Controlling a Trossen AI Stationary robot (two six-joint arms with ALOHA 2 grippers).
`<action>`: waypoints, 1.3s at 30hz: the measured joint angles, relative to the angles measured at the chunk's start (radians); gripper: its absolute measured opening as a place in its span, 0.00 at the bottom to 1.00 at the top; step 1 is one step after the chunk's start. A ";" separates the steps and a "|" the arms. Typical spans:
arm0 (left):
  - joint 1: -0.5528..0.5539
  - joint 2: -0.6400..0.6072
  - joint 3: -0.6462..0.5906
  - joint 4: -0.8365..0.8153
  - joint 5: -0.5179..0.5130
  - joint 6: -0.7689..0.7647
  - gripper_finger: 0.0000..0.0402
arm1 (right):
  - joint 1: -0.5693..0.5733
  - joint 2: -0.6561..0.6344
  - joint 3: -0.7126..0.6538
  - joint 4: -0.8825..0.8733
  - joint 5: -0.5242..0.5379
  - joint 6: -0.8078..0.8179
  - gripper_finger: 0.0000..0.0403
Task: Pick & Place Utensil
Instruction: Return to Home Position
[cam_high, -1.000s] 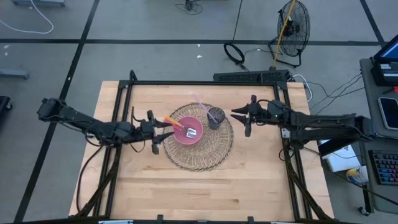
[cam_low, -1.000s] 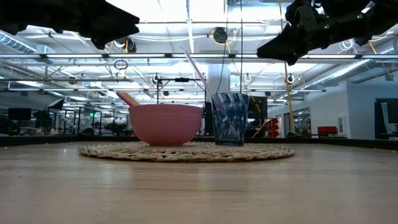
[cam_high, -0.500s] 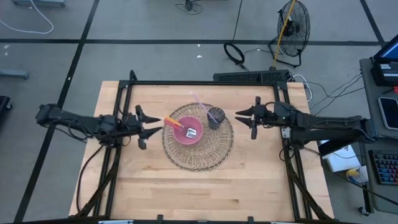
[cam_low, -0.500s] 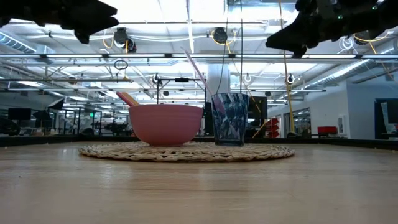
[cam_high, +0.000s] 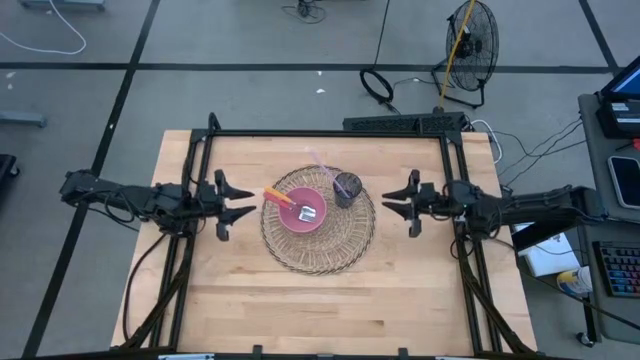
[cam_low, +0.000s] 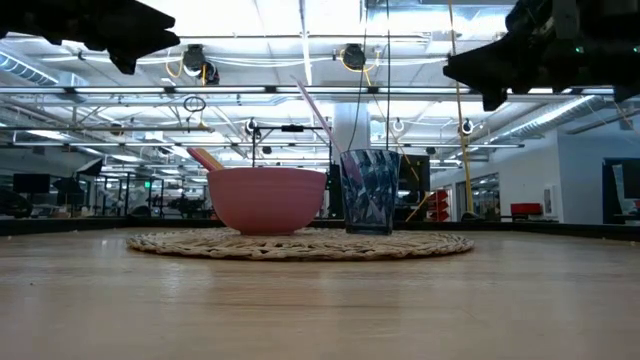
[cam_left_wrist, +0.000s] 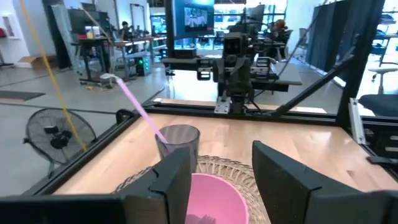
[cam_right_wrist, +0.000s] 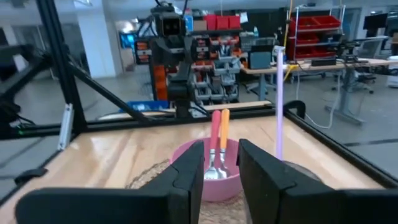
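The left gripper (cam_high: 235, 203) and right gripper (cam_high: 398, 203) are hovering beside the mat (cam_high: 320, 255), fingers spread and empty, seemingly because the bowl (cam_high: 303, 213) and cup (cam_high: 346, 187) are already filled.

Grey concrete floor (cam_high: 250, 90), dark seam lines crossing it. Black round cage fan (cam_high: 472, 35) on stand, beyond light wooden table (cam_high: 330, 300). Black coiled cable (cam_high: 368, 84) on floor near fan. Overhead: bright ceiling light panels (cam_low: 300, 15), grey pipes and rails (cam_low: 300, 90). Red storage bins (cam_right_wrist: 311, 45) on shelving. Lit blue monitor screen (cam_left_wrist: 194, 15) farther back.
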 joint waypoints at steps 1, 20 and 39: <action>0.000 0.000 0.000 0.000 0.007 0.000 0.42 | 0.004 -0.003 -0.013 0.017 0.000 0.008 0.22; -0.030 0.001 0.000 0.000 0.083 0.020 0.42 | 0.193 -0.008 -0.031 0.036 0.165 -0.038 0.22; -0.130 0.001 -0.021 -0.026 -0.027 0.028 0.42 | 0.231 -0.210 -0.031 -0.223 0.289 -0.038 0.22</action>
